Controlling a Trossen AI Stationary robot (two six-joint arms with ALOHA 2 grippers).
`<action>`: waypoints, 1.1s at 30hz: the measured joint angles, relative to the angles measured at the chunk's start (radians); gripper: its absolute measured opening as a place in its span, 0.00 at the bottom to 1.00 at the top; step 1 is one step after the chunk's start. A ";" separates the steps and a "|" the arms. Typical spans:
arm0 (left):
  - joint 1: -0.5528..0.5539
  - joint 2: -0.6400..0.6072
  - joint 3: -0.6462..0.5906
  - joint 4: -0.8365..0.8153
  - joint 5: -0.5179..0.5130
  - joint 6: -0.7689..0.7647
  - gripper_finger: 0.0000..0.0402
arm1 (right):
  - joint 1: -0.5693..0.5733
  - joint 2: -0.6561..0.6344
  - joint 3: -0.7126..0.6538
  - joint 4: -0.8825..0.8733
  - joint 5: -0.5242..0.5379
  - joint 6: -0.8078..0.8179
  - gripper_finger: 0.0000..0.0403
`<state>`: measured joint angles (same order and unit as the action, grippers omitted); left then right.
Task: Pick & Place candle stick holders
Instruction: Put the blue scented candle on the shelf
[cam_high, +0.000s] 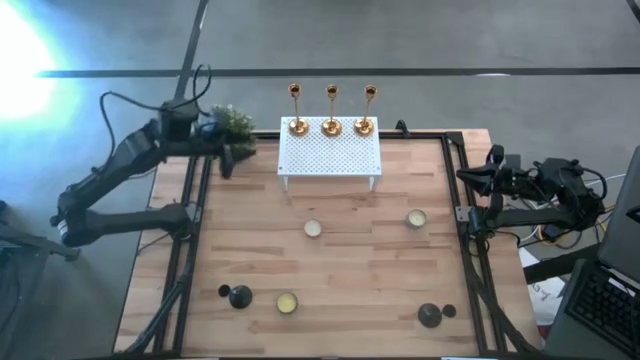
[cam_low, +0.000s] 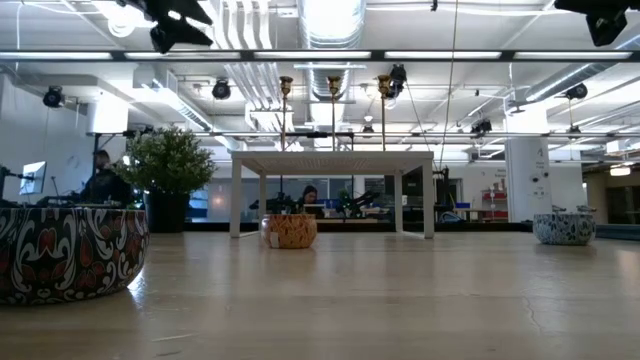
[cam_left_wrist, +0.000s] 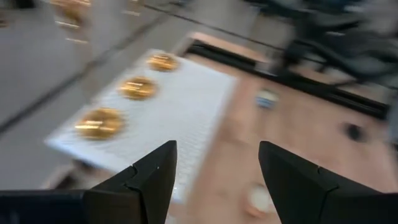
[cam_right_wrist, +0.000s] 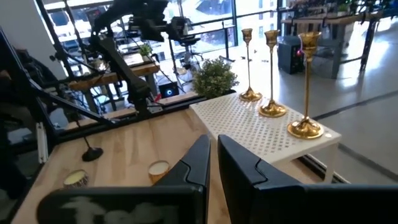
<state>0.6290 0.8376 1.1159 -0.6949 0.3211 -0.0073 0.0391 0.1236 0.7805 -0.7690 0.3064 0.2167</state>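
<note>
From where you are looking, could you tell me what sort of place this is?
Probably a robotics lab in an open-plan office: a wooden table flanked by two arms, exposed ceiling ducts, and a person at a desk behind.

Left wrist view: gold candlesticks (cam_left_wrist: 138, 88) blurred.

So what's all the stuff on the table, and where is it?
gold candlesticks: three, shiny gold, upright in a row on the rack's far edge.
white rack: one, perforated, at the table's far middle.
black holders: two, black; one near the front left, the other near the front right.
candle tins: three, cream-filled; two mid-table, one at the front beside the left black holder.
plant: one, green, at the far left corner.
table: one, light wood with a black frame.
left gripper: dark, open, raised by the plant, facing the rack.
right gripper: dark, nearly shut, empty, at the right edge.
</note>
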 joint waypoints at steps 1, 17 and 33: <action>-0.016 -0.012 -0.008 -0.007 0.041 -0.001 0.58 | 0.000 0.007 0.000 0.007 -0.002 0.000 0.07; -0.432 -0.012 -0.265 0.143 0.060 -0.093 0.58 | 0.000 0.422 0.001 -0.186 -0.239 0.218 0.12; -0.473 -0.011 -0.391 0.277 0.017 -0.157 0.58 | -0.028 0.802 0.123 -0.292 -0.183 0.271 0.24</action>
<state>0.1558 0.8267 0.7254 -0.4184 0.3382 -0.1641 0.0111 0.9258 0.9032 -1.0615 0.1230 0.4878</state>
